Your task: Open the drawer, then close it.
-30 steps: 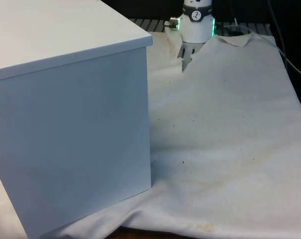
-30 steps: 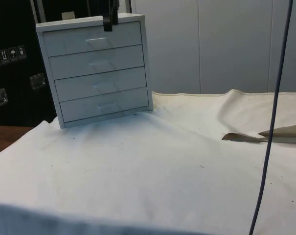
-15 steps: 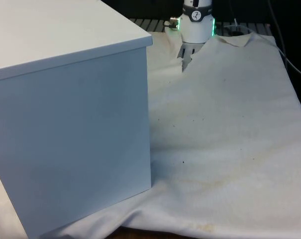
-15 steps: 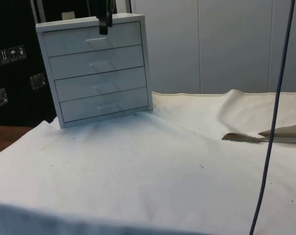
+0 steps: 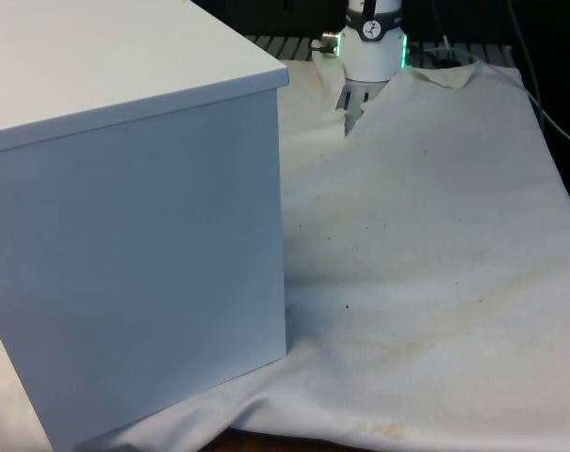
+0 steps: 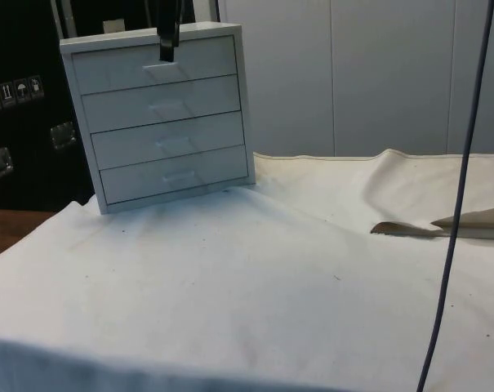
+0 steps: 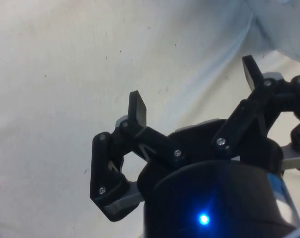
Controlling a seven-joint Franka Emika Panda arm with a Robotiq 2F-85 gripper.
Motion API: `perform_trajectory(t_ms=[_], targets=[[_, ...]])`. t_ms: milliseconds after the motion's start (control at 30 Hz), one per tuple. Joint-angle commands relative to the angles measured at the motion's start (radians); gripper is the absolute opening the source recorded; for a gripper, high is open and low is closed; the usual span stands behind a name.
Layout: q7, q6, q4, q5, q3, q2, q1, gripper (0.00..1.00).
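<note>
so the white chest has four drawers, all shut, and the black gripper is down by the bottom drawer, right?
Not quite. The white four-drawer chest has all its drawers shut, but in the side view the black two-finger gripper hangs at the top drawer, just above its handle, not by the bottom drawer.

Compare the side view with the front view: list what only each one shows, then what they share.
Only the side view shows the chest's front: four shut drawers, each with a handle, and the black claw hanging before the top drawer, just above its handle. Only the front view shows the chest's blank back panel and the robot's white base at the table's far end. Both show the white chest of drawers standing on the white cloth.
</note>
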Motion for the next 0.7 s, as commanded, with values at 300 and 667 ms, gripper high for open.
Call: perform_trajectory(t_ms=[300, 667], targets=[[-0.062, 0.049, -0.01, -0.019, -0.007, 0.011, 0.0, 1.0], [-0.091, 0.043, 0.001, -0.043, -0.011, 0.027, -0.001, 1.0]])
